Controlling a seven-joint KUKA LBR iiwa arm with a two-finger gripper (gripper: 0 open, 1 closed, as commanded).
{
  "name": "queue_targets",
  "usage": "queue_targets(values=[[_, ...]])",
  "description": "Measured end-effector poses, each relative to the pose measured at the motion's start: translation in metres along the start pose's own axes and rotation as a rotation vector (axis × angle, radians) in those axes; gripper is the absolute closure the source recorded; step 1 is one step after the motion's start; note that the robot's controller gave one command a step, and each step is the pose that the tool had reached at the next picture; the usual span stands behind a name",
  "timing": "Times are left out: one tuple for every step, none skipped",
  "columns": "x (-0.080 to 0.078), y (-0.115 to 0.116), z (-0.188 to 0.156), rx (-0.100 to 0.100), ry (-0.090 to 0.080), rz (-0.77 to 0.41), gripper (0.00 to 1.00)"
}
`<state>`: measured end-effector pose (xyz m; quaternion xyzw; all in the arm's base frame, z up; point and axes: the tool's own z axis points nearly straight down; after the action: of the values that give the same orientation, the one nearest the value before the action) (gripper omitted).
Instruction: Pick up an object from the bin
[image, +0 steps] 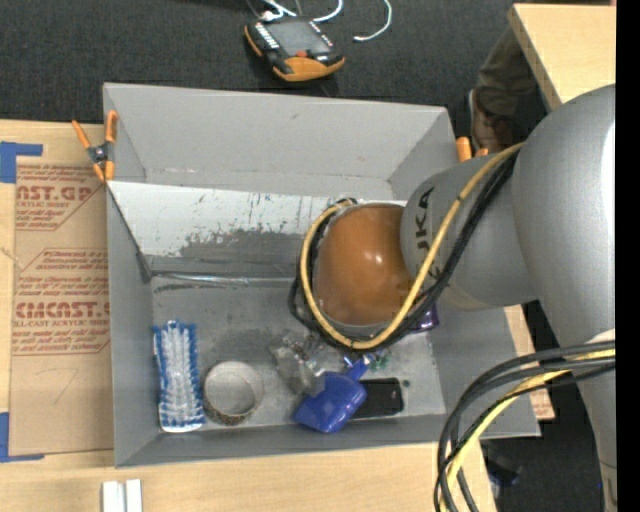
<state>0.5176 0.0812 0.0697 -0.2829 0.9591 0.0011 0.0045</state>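
My gripper (298, 362) reaches down just below the orange wrist cover, in the front middle of the bin. Right beside it, to the lower right, lies a crumpled blue thing (328, 405). A flat black block (381, 397) rests against the blue thing's right side. To the gripper's left stands a round open ring (232, 390), like a tape roll, pale outside and dark inside. Nothing shows held in the gripper.
A long clear packet with blue ends (178, 376) lies along the bin's left wall. A small purple thing (429, 320) peeks out at the right wall under the arm. The arm and its cables cover the bin's right half.
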Motion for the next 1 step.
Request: queue_targets(values=[[0.0031, 0.0193, -0.0892, 0.002, -0.006, -0.261, 1.00]])
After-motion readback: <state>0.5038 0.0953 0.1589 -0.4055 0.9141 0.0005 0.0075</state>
